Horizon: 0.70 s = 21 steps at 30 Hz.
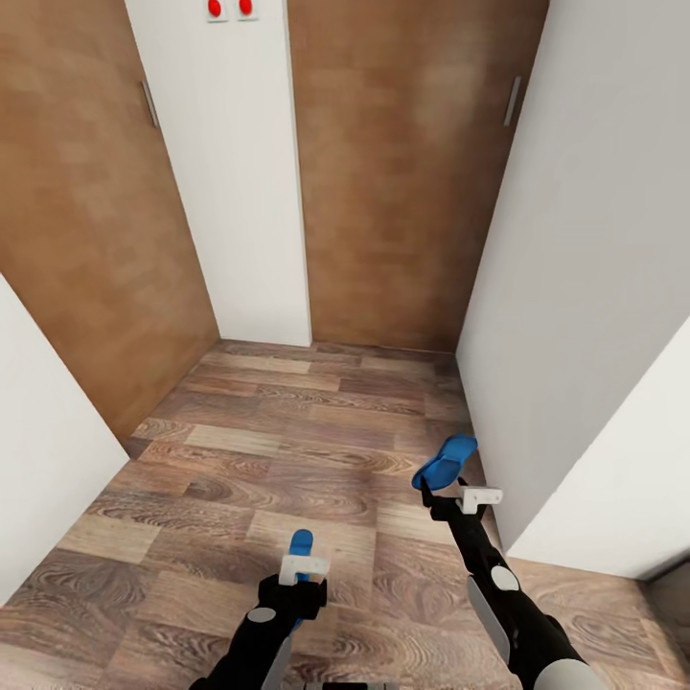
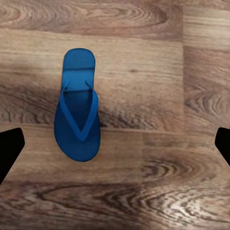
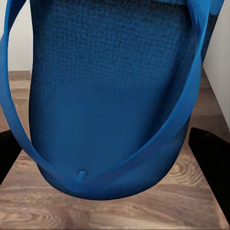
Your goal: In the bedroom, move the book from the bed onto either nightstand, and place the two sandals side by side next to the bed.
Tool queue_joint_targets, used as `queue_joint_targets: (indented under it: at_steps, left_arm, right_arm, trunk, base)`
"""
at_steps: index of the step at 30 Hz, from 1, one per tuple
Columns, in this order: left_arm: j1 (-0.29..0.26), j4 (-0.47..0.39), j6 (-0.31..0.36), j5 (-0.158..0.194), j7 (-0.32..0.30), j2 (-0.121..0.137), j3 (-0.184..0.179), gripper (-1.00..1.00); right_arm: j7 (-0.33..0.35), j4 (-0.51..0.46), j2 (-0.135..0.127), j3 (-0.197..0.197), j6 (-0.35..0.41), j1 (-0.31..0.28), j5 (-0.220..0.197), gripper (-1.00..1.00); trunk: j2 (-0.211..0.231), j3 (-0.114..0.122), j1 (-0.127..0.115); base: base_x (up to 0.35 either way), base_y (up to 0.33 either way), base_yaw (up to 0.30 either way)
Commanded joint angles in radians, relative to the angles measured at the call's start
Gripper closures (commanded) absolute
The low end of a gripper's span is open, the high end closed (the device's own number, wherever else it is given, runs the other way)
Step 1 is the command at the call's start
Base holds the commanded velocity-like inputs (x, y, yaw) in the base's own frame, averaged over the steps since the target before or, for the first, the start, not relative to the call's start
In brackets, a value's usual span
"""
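One bright blue sandal [image 2: 76, 115] lies flat on the wood-plank floor, strap side up. My left gripper [image 2: 115, 143] hangs above it, open, both fingers well apart from it. In the head view that sandal [image 1: 302, 543] peeks out just beyond the left gripper [image 1: 303, 575]. The second blue sandal [image 1: 446, 460] is lifted off the floor and tilted, with my right gripper [image 1: 428, 491] shut on its near end. Its sole [image 3: 110, 96] looms close between the right fingers [image 3: 208, 158]. The book, the bed and the nightstand are out of view.
I face a narrow corner of white walls [image 1: 575, 287] with brown wooden doors [image 1: 402, 172] ahead and at the left [image 1: 86, 220]. A white wall [image 1: 38, 460] juts in at the left. The plank floor [image 1: 287, 441] stretches between them.
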Motion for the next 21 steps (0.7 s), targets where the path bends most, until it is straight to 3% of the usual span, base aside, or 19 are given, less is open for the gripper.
queue_joint_targets:
  at_steps: [1, 9, 16, 21]
  left_arm:
    - [0.0, -0.002, 0.004, 0.007, 0.008, 0.001, -0.003, -1.0]
    - [0.0, -0.003, 0.004, 0.006, 0.008, 0.001, -0.003, -1.0]
    - [0.0, -0.002, 0.003, 0.007, 0.008, 0.002, -0.002, -1.0]
    - [0.0, -0.003, -0.004, 0.007, 0.008, 0.003, -0.001, -1.0]
  right_arm:
    - [0.004, 0.001, -0.001, 0.003, -0.004, -0.001, -0.01, 1.0]
    - [0.005, 0.001, -0.001, 0.003, -0.004, -0.001, -0.009, 1.0]
    - [0.005, 0.001, 0.0, 0.003, -0.004, -0.001, -0.009, 1.0]
    - [0.005, 0.001, 0.0, 0.003, -0.004, -0.001, -0.009, 1.0]
  trunk:
    - [-0.001, -0.005, 0.0]
    - [-0.003, -0.036, 0.004]
    - [-0.003, -0.036, 0.004]
    - [-0.003, -0.036, 0.004]
  base:
    - [0.0, 0.0, 0.0]
    - [0.0, 0.0, 0.0]
    - [0.016, 0.0, 0.0]
    - [0.222, 0.0, 0.0]
